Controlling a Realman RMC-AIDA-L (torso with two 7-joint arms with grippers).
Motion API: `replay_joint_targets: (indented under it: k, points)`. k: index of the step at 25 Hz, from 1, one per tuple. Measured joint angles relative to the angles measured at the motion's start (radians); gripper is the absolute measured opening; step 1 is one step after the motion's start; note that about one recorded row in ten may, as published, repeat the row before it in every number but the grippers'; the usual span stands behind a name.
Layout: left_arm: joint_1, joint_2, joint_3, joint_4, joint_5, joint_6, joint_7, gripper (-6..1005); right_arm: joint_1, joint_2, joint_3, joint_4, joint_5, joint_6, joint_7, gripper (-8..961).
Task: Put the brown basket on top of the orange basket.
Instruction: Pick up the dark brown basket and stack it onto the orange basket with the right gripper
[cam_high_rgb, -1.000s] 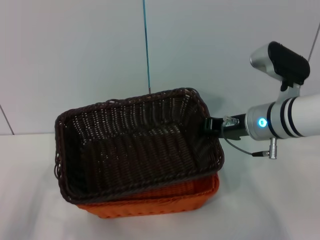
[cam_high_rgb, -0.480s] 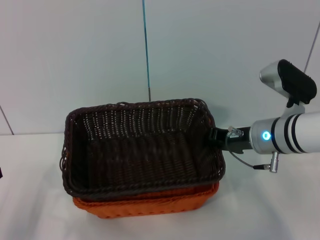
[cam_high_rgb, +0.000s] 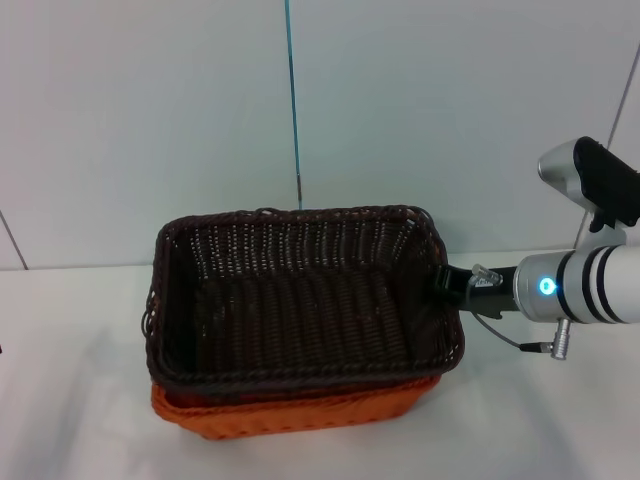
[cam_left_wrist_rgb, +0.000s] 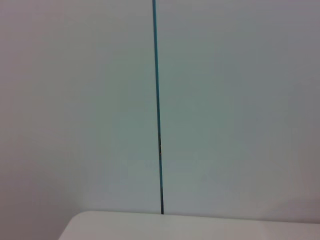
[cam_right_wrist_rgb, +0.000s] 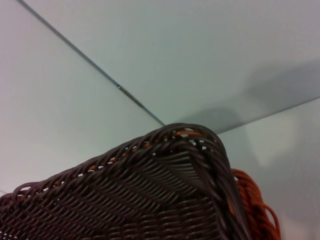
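Observation:
The brown basket (cam_high_rgb: 300, 310) sits level, nested in the top of the orange basket (cam_high_rgb: 290, 412), whose front wall and rim show beneath it. My right gripper (cam_high_rgb: 447, 290) reaches in from the right and is shut on the brown basket's right rim. In the right wrist view the brown basket's weave (cam_right_wrist_rgb: 140, 200) fills the near part, and the orange basket's rim (cam_right_wrist_rgb: 252, 205) peeks out beside its corner. My left gripper is out of view; the left wrist view shows only wall and table.
Both baskets rest on a white table (cam_high_rgb: 80, 420) in front of a pale wall with a thin vertical teal seam (cam_high_rgb: 293, 100). The table's far edge (cam_left_wrist_rgb: 200, 225) shows in the left wrist view.
The brown basket has gone from tilted to level and come down to the right onto the orange basket. My right arm moved right and lower with it.

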Motion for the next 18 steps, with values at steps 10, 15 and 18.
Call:
replay_joint_targets:
  k: [10,15,18]
  points:
    - [-0.001,0.000,0.001,-0.012,0.000,-0.016,0.002,908,-0.003,-0.003,-0.047,-0.027,-0.001,-0.043,0.000,145]
    - [-0.001,-0.001,0.001,-0.012,0.000,-0.016,0.002,908,-0.004,-0.011,-0.080,-0.003,-0.006,-0.023,-0.003,165]
    - [-0.001,-0.002,0.000,-0.012,0.000,-0.016,0.002,908,-0.004,-0.015,-0.095,0.021,-0.019,-0.005,-0.004,177]
